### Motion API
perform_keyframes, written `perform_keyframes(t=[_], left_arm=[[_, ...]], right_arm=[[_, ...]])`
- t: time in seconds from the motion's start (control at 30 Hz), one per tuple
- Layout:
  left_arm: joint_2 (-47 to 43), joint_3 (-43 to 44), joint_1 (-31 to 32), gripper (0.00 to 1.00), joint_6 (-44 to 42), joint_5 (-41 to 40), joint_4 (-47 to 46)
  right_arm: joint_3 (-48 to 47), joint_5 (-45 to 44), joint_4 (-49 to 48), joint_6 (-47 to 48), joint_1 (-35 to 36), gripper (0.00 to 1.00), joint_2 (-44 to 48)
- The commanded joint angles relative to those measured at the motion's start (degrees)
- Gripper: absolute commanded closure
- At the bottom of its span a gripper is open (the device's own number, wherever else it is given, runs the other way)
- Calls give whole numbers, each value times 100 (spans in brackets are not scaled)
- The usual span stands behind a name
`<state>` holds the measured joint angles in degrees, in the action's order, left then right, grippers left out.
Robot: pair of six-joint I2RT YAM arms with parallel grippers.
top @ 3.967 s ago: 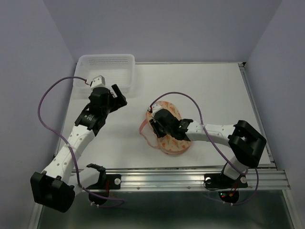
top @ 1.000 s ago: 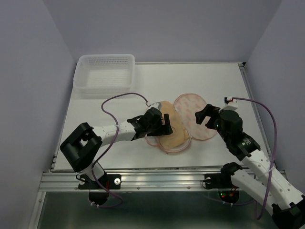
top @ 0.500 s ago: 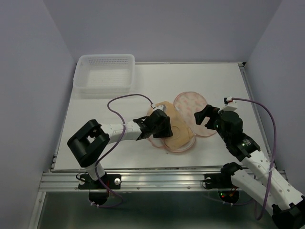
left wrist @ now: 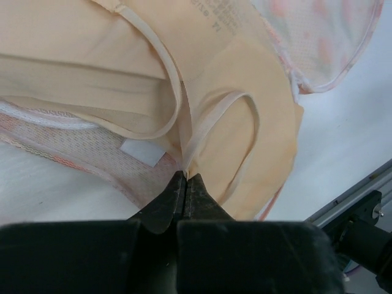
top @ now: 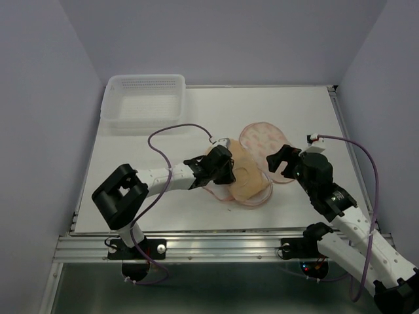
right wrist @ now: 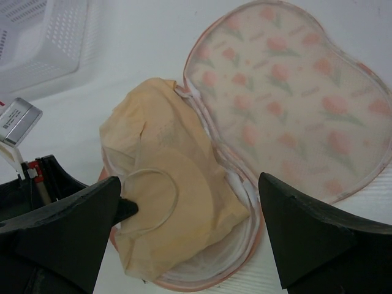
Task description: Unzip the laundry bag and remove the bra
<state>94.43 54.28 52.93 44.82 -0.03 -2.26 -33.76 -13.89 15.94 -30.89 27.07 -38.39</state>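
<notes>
The bra (left wrist: 233, 141), judged light and limp, is pinched by its strap edge at the left gripper (left wrist: 185, 179) tips; the right gripper (top: 278, 161) is held spread, the bag (right wrist: 288, 92) beneath it

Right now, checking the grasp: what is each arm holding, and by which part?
Left jaws pinch the bra by a thin strap; right jaws hold nothing.

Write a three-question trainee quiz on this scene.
1. True or false: the bag is zipped shut.
2. The left gripper is shut on: A) a strap of the bra; B) the bag's lid; C) nothing.
3. Fill in: the right gripper has its jaws ____.
Key: 1 false; 2 A; 3 open.
</notes>
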Motion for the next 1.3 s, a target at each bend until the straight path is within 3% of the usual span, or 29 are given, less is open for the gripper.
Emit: perform_keyframes(t=[0.0, 0.37, 0.67, 0.87, 0.97, 1.0, 1.1, 1.13, 1.27], left_arm=[[-618, 407, 42, 100, -183, -32, 94], [-1313, 962, -19, 100, -492, -374, 762], [-1279, 66, -90, 100, -158, -498, 429], [-901, -918, -90, 100, 229, -208, -397], [-769, -1112, -90, 92, 387, -111, -714], [-742, -1182, -98, 82, 413, -102, -758], [-803, -1244, -90, 64, 493, -146, -820], [-891, -1245, -90, 52, 519, -164, -828], [-1067, -1218, -55, 50, 581, -173, -916]], right_arm=[[27, -122, -250, -4, 18, 0, 261], [80, -361, -241, 31, 18, 0, 763], [45, 922, -276, 233, 18, 0, -89], [395, 1555, -469, -39, 18, 0, -590], [545, 1749, -636, -162, 18, 0, -704], [581, 1775, -680, -180, 18, 0, -722], [651, 1864, -768, -215, 18, 0, -775], [660, 1864, -768, -207, 18, 0, -801], [704, 1864, -838, -215, 18, 0, -845]])
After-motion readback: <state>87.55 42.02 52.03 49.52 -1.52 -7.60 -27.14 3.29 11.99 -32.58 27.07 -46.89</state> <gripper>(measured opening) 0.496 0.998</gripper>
